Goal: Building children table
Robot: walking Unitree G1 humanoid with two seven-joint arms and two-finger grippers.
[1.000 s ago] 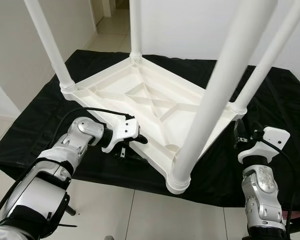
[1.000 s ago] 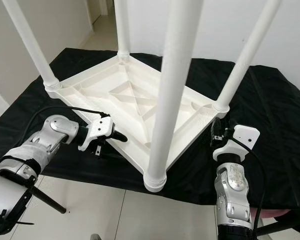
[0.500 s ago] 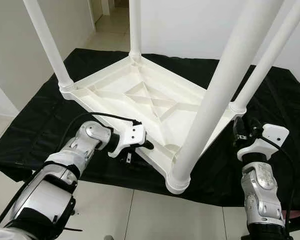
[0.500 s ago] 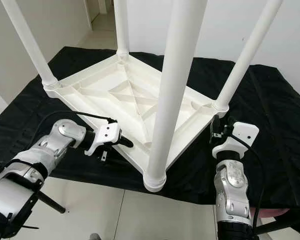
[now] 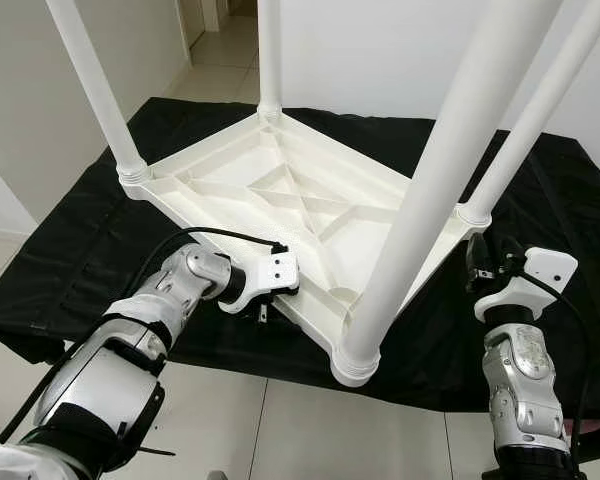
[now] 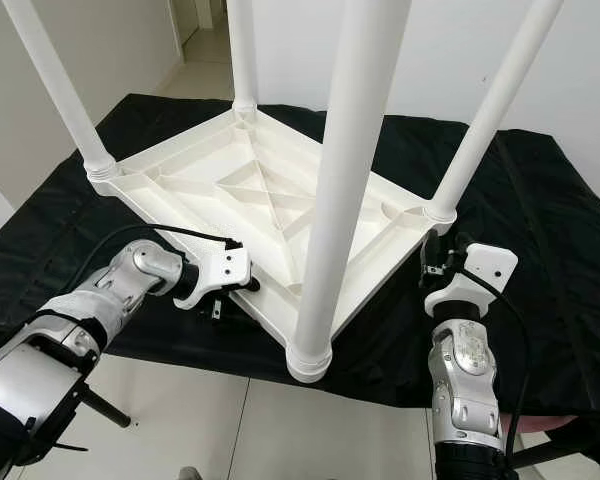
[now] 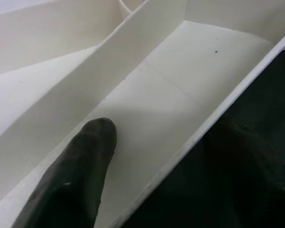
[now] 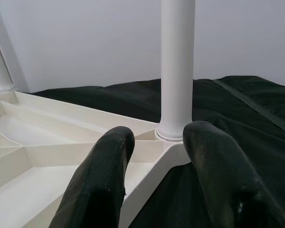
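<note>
White children's table (image 5: 310, 205) lies upside down on the black cloth (image 5: 70, 250), four legs up. My left gripper (image 5: 280, 290) straddles its near rim, one finger (image 7: 71, 175) inside the tray. My right gripper (image 8: 156, 166) stands spread at the right corner leg (image 8: 176, 66), empty.
</note>
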